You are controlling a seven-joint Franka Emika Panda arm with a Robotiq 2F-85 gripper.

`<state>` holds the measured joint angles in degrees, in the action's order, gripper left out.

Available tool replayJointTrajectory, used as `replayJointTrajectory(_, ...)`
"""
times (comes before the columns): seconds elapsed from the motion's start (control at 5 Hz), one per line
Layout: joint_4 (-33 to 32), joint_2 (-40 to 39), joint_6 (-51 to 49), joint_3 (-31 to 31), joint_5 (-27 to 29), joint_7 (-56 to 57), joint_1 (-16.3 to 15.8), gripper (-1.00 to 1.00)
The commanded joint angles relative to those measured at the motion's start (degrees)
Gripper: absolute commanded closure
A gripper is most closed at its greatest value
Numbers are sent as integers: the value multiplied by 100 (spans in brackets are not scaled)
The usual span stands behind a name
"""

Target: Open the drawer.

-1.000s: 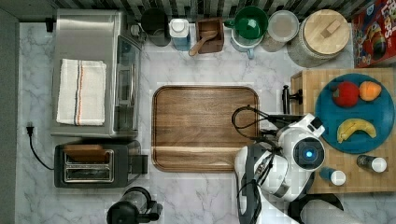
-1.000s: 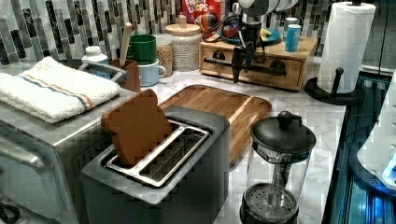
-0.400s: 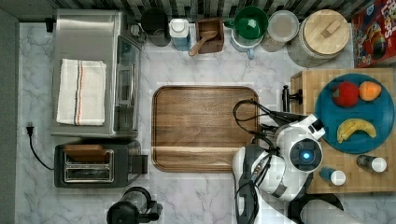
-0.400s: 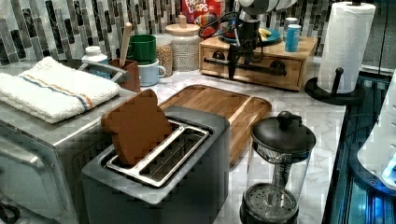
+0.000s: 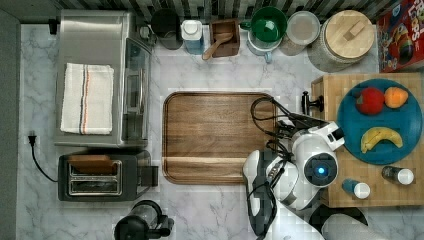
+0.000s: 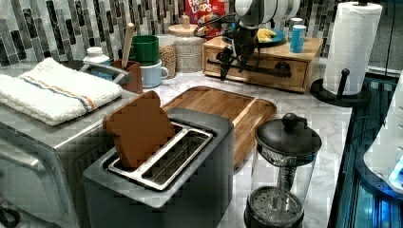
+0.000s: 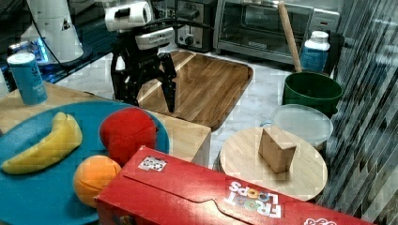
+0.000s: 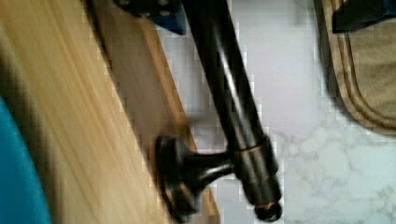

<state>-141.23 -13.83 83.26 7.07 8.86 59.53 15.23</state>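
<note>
**Drawer handle bracketed, pull not begun**

Foreground, left view: toaster [image 6: 180,190] with a slice standing in its slot; coffee press [image 6: 285,161] at its 3 o'clock. Not concerned.

Middle ground: dark wooden tray [image 6: 223,102] flat on the marble counter [image 6: 304,109], with nothing on it.

Far ground: drawer [image 6: 266,80], the front panel of the light wood box. In the top view it lies at the tray's 3 o'clock. The black bar handle [image 8: 224,93] runs across the panel on its posts. The panel looks flush with the box, with no gap to be seen.

Gripper [image 7: 144,93]: fingers spread. In the wrist view the bar passes between the two fingers, which are apart from it on either side and not yet pressed on it.

Change: over the last second the gripper has moved a little to the left in the left view, staying at the same height. In the top view the wrist has drifted slightly toward 7 o'clock. The drawer has not shifted.

Assessment: approach finished and alignment done. Next steps are likely to be closing on the bar, then a straight pull toward the tray. The blue plate [image 5: 400,120] of fruit on the box top may be jolted by a sharp tug.
</note>
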Motion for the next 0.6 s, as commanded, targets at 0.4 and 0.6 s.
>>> replayJointTrajectory(0.4,-570,786,-1063,-569,-1132,-2223,-2308,-100)
replayJointTrajectory(0.6,-767,1012,-979,-753,-941,-1996,-2147,-100)
